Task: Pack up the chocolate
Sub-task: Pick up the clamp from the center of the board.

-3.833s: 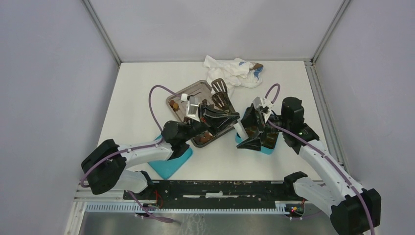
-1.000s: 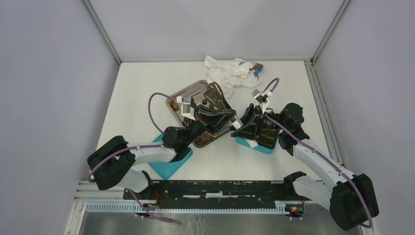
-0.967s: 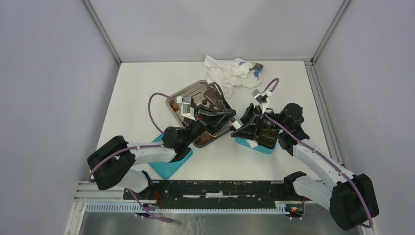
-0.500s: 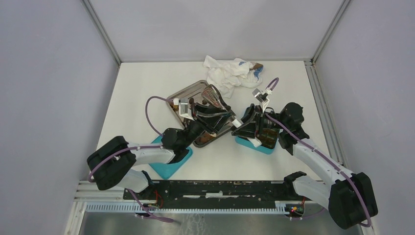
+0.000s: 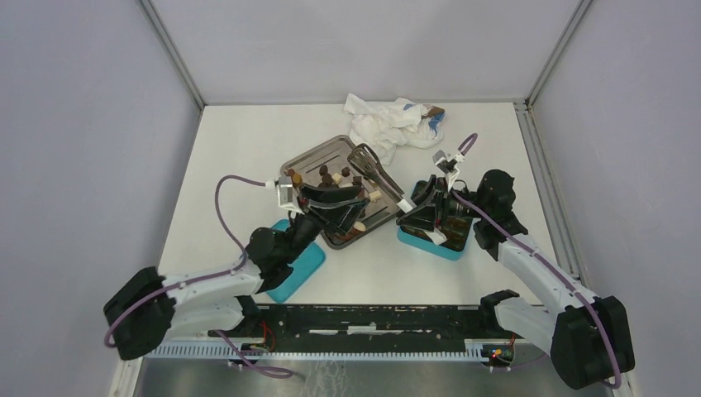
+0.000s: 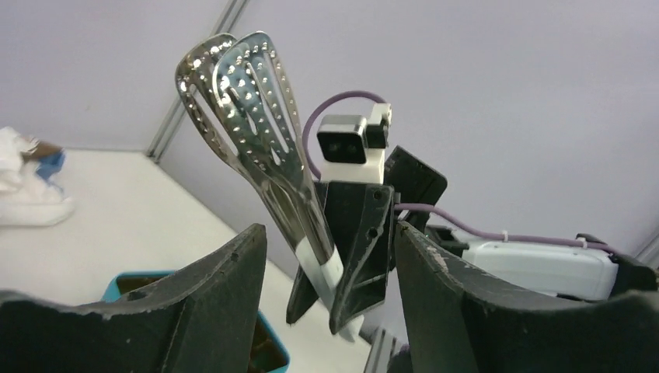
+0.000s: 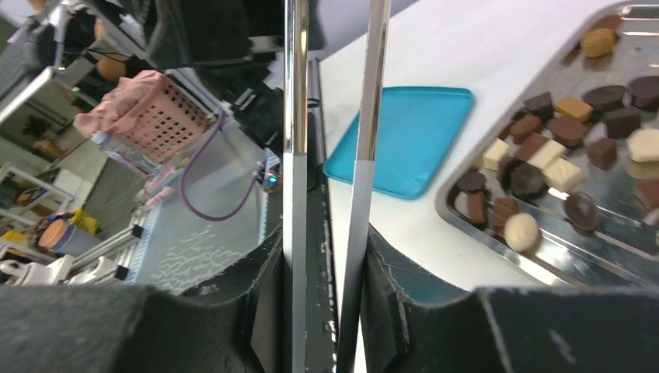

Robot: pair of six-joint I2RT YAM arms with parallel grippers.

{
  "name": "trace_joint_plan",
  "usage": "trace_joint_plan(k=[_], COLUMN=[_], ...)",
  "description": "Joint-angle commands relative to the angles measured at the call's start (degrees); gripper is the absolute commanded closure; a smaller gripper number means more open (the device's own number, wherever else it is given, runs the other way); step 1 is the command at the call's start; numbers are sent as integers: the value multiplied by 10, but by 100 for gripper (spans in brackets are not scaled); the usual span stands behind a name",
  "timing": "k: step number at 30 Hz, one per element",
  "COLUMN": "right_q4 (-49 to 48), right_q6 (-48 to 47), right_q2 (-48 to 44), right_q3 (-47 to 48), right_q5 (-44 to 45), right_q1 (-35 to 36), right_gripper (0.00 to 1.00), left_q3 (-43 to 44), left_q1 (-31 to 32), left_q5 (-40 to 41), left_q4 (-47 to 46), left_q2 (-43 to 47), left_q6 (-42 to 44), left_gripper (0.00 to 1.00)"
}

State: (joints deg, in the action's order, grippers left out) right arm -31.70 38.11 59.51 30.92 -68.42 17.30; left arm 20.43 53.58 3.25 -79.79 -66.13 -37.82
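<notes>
Left gripper (image 6: 328, 230), fingers spread with nothing between them, hangs over the tray (image 5: 312, 155); right gripper (image 7: 322, 249) is pressed onto the handles of the tongs (image 6: 256, 101), whose perforated blades reach over the tray's right edge. On the table (image 5: 240, 149) we mark the tray, a teal lid (image 5: 296, 265) at its near corner, a teal box (image 5: 434, 248) under the right gripper, and a cloth (image 5: 384, 124) at the far edge. The chocolate (image 7: 544, 167) lies loose on the tray; the box perhaps holds dark pieces too.
</notes>
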Motion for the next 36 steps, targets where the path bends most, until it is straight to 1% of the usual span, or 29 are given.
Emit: trace_joint_plan(k=[1, 2, 3, 4, 5, 7, 10, 13, 15, 16, 18, 20, 21, 22, 25, 27, 31, 33, 36], right_q4=[160, 195, 245, 289, 338, 402, 462, 484, 490, 491, 489, 473, 461, 448, 411, 366, 227, 198, 184], right_q6=[-187, -232, -276, -330, -370, -448, -516, -551, -564, -567, -560, -533, -515, -493, -420, -347, -173, -133, -112], right_q2=[-19, -21, -21, -20, -17, -10, 3, 10, 11, 13, 14, 16, 17, 17, 20, 24, 20, 15, 5], right_q3=[45, 55, 67, 84, 98, 128, 152, 157, 154, 153, 149, 145, 142, 142, 157, 165, 163, 168, 173], right_q5=[36, 48, 67, 87, 113, 159, 214, 243, 255, 255, 227, 162, 124, 97, 31, -14, -60, -64, -64], right_q1=[-20, -23, -23, -23, -23, -23, -23, -22, -20, -20, -19, -18, -19, -18, -18, -18, -17, -14, -9], right_gripper=[62, 62, 62, 62, 62, 63, 63, 63, 63, 63, 63, 62, 63, 63, 63, 62, 63, 62, 62], left_q3=[49, 63, 72, 80, 86, 95, 98, 88, 66, 45, -11, -62, -74, -74, -51, -37, -11, 1, 17], left_q1=[-2, -2, -3, -2, -3, -2, -3, -4, -3, -3, -3, -3, -3, -3, -3, -3, -3, -4, -4], left_q5=[27, 34, 43, 54, 66, 99, 130, 137, 124, 96, 40, -8, -23, -38, -69, -79, -97, -103, -107], left_q4=[407, 504, 542, 612, 661, 743, 821, 834, 795, 754, 616, 414, 359, 323, 292, 271, 216, 168, 105], left_q2=[140, 158, 177, 193, 208, 233, 266, 297, 319, 329, 336, 315, 296, 277, 231, 208, 173, 154, 121], left_q6=[67, 76, 82, 88, 94, 97, 100, 93, 70, 46, -3, -35, -36, -26, 21, 39, 58, 54, 41], left_gripper=[32, 32, 32, 32, 31, 30, 25, 21, 18, 16, 10, 8, 8, 8, 8, 7, 6, 6, 8])
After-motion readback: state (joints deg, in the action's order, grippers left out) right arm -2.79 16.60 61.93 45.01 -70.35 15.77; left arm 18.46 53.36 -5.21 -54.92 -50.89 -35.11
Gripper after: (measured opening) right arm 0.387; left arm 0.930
